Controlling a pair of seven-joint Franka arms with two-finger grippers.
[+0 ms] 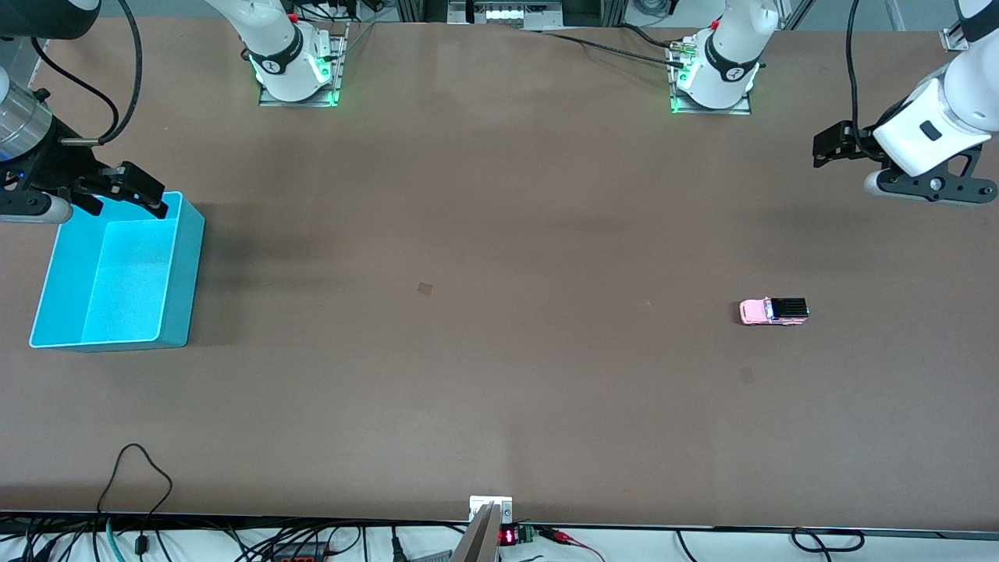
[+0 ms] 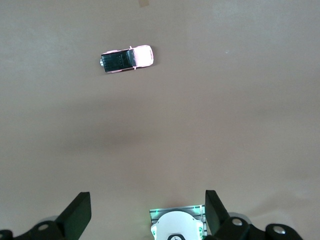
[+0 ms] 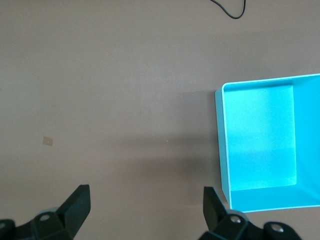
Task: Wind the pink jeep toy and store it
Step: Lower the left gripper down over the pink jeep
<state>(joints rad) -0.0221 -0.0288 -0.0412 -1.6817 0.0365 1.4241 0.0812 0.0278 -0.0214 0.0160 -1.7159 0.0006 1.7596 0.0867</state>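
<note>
The pink jeep toy stands on its wheels on the brown table toward the left arm's end, its black ribbed roof showing. My left gripper hangs open in the air over the table, well apart from the jeep, with nothing between its fingers. At the right arm's end stands the cyan bin, with nothing in it. My right gripper hovers open over the bin's edge that faces the arm bases, holding nothing.
The two arm bases are bolted along the table's edge farthest from the front camera. Small tape marks lie on the tabletop. A black cable loops onto the table at the edge nearest the front camera.
</note>
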